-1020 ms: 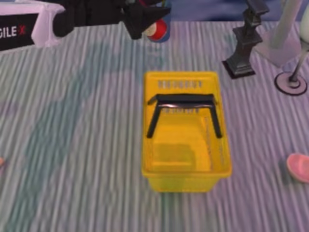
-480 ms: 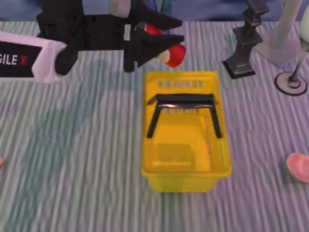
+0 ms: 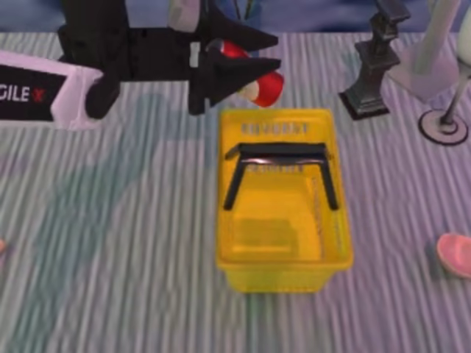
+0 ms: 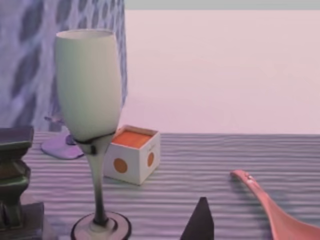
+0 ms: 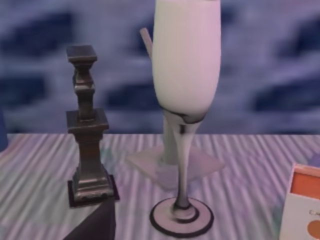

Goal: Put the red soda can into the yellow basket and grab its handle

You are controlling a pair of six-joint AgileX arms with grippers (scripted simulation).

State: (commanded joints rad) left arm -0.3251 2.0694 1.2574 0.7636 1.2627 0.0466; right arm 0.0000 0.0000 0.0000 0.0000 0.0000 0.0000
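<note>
Top view: left gripper (image 3: 246, 70) carrying the red soda can (image 3: 257, 79) near the yellow basket (image 3: 283, 272).
Fingers clamped on the can, which lies tilted, long axis running left-right, one end toward the table's right, just beyond the basket's far rim (not yet over it). Handle (image 3: 280, 153) lies across the basket. Since half a second ago, gripper and can have barely shifted. Right arm is out of view.

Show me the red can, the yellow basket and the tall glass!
red soda can (image 3: 266, 86), top view, its end past the fingers.
yellow basket (image 3: 284, 275), top view, its near wall.
tall glass (image 4: 88, 82), left wrist view, its bowl.
</note>
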